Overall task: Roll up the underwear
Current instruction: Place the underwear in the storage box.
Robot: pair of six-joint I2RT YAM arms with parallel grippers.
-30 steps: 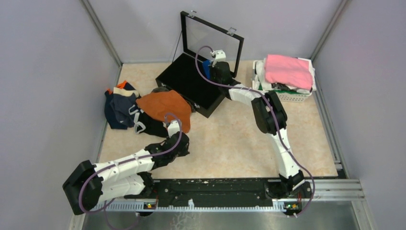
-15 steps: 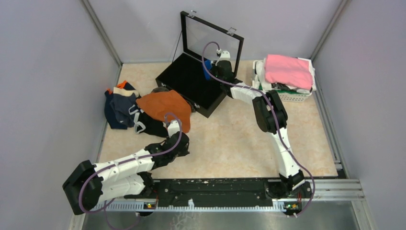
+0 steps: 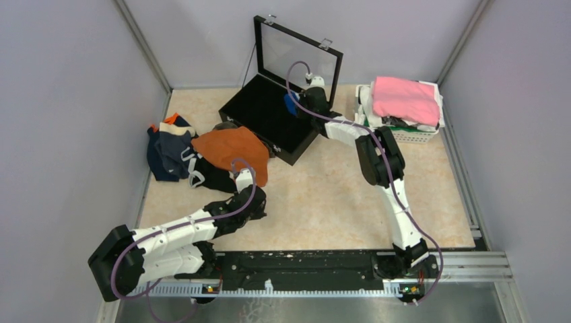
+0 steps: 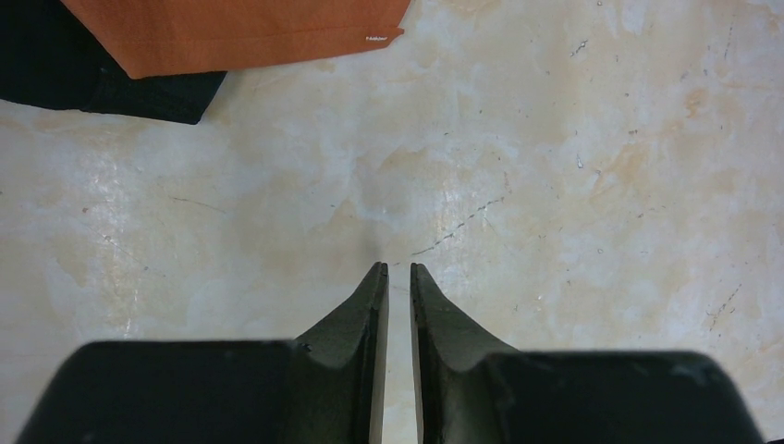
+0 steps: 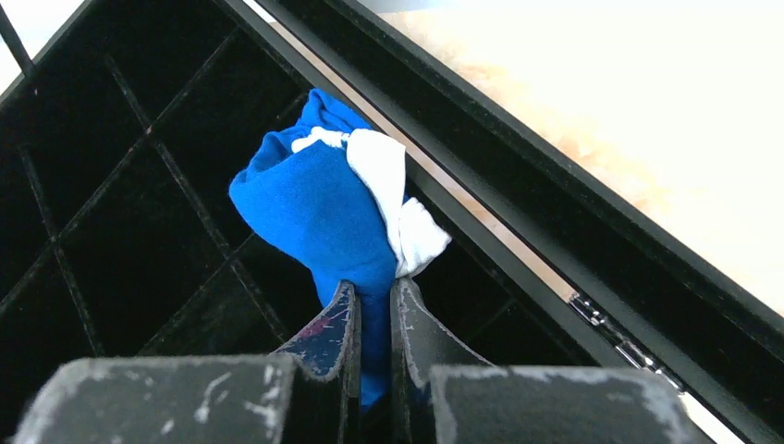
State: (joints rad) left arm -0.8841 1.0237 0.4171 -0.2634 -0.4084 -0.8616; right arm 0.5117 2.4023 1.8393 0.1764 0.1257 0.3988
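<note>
My right gripper (image 5: pixel 373 285) is shut on a bunched royal blue underwear with white trim (image 5: pixel 314 203). It hangs over the divided compartments at the back right of the open black case (image 3: pixel 259 114). From the top view that gripper (image 3: pixel 300 102) and the blue underwear (image 3: pixel 290 103) sit just below the raised lid. More underwear lies in a pile on the left: rust-orange (image 3: pixel 229 148), navy (image 3: pixel 165 153), black with a white band (image 3: pixel 202 176). My left gripper (image 4: pixel 398 266) hovers over bare table just short of the orange piece (image 4: pixel 231 37). Its fingers stand nearly together with nothing between them.
The case's glass lid (image 3: pixel 296 54) stands upright behind my right wrist. A white basket (image 3: pixel 407 134) at the back right holds a folded pink cloth (image 3: pixel 404 99) and white items. Grey walls close in the table on three sides.
My right gripper has lowered a little at the back of the case, carrying the blue underwear. The left arm has stayed still.
</note>
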